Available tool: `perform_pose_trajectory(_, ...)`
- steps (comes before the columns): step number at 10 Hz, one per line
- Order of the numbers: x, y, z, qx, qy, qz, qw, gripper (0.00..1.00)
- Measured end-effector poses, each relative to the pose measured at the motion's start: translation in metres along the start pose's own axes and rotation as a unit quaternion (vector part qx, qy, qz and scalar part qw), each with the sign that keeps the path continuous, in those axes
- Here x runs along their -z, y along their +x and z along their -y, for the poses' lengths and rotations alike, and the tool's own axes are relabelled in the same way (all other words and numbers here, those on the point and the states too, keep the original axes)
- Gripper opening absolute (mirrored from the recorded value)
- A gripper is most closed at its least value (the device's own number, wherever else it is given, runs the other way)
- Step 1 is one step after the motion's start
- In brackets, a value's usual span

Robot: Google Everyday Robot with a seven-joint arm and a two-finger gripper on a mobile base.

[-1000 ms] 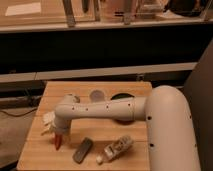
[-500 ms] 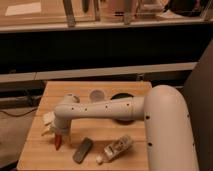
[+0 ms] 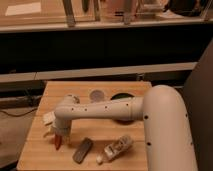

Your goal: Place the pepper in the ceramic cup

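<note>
The pepper is a slim orange-red piece lying on the wooden table near its front left. My gripper is at the end of the white arm that reaches across the table from the right. It is low over the table, right above and touching or nearly touching the pepper's upper end. The ceramic cup is a small pale grey round cup at the table's back middle, well apart from the gripper.
A dark green bowl sits right of the cup, partly behind the arm. A dark grey block and a white bottle on its side lie at the front. The table's left edge is close to the gripper.
</note>
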Motion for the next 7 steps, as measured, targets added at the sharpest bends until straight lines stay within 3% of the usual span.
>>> perform_pose_trajectory(6,-0.003,-0.0056,-0.0026,-0.002,-0.012,-0.003,0.9999,0.04)
perform_pose_trajectory(7,0.0022,-0.0073,-0.0019,-0.004,-0.01,-0.007,0.9999,0.02)
